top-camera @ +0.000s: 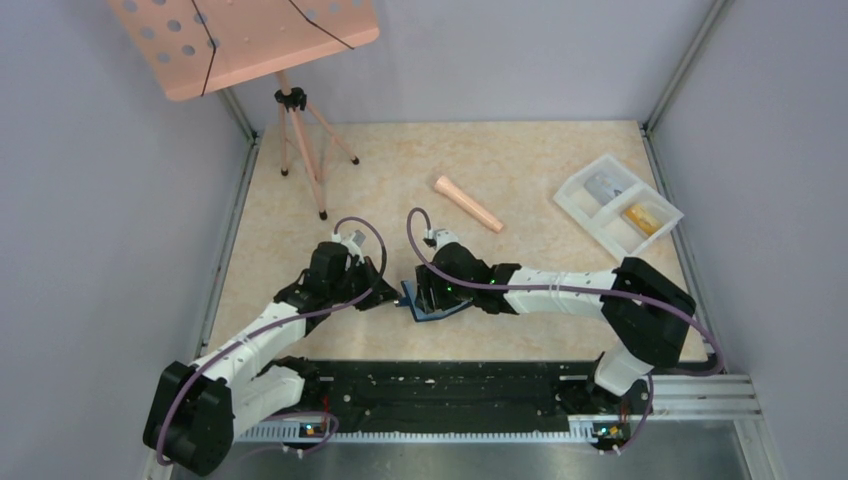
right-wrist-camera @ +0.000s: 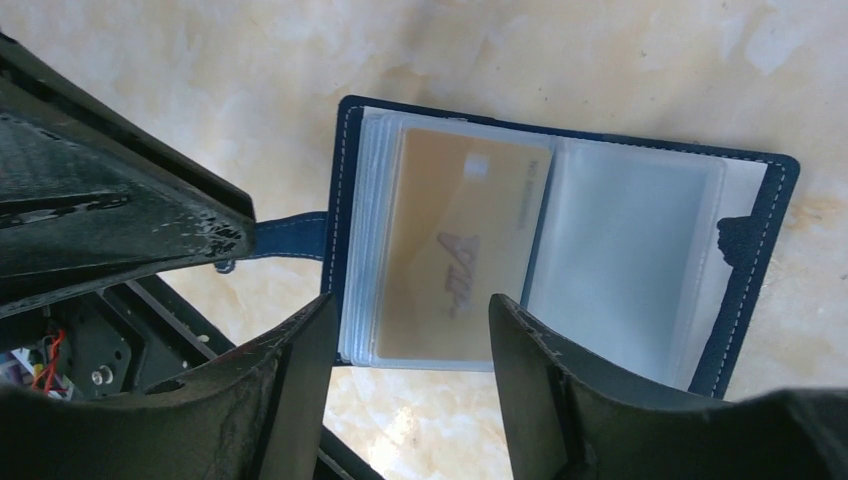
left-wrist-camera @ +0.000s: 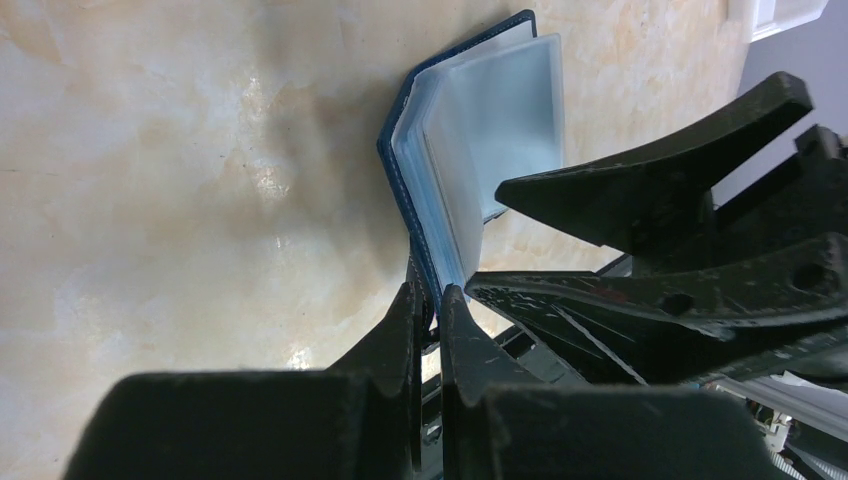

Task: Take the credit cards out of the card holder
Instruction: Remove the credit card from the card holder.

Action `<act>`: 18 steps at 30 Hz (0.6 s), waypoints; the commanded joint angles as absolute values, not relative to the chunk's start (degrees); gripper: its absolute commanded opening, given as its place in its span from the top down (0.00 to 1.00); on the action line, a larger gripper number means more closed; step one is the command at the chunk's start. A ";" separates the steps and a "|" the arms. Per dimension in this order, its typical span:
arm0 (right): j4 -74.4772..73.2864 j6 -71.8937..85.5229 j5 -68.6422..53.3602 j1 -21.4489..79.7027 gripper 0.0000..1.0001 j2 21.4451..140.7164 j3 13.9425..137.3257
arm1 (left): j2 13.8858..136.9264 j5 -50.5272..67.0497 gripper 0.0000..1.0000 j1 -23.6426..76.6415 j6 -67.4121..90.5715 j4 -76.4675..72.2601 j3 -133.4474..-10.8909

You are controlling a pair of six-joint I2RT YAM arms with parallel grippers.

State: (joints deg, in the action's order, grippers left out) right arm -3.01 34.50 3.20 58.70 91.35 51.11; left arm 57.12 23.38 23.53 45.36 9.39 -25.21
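Your left claw (left-wrist-camera: pixel 428 300) clamps the card holder (right-wrist-camera: pixel 640 240) by its strap, open above the tabletop (right-wrist-camera: pixel 600 60), right claw (right-wrist-camera: pixel 412 308) spread over the tan-gold card (right-wrist-camera: pixel 465 245) — close crooked and you'll snag sleeve, yanking the holder free.

One navy card holder (right-wrist-camera: pixel 630 250) and one tan-gold card (right-wrist-camera: pixel 460 250) in it. Two pincers: left (left-wrist-camera: pixel 428 295), right (right-wrist-camera: pixel 410 305). On the desk (top-camera: pixel 520 160): one white tray (top-camera: pixel 592 226) with two compartments, one peach stick (top-camera: pixel 467 203), one stand (top-camera: pixel 245 40).
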 commanded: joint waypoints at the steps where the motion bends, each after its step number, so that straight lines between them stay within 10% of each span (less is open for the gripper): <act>1: -0.41 34.22 2.75 58.15 0.45 93.03 53.25 | 56.12 24.11 1.00 23.29 45.03 7.23 -26.37; 18: -1.85 33.57 7.60 58.01 0.51 93.51 52.53 | 56.29 23.64 1.00 23.29 44.65 8.00 -26.76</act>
State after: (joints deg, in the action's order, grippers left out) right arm -2.35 34.48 4.84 58.67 93.82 51.11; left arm 57.12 23.33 23.53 45.30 9.47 -25.21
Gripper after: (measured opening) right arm 0.493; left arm 0.057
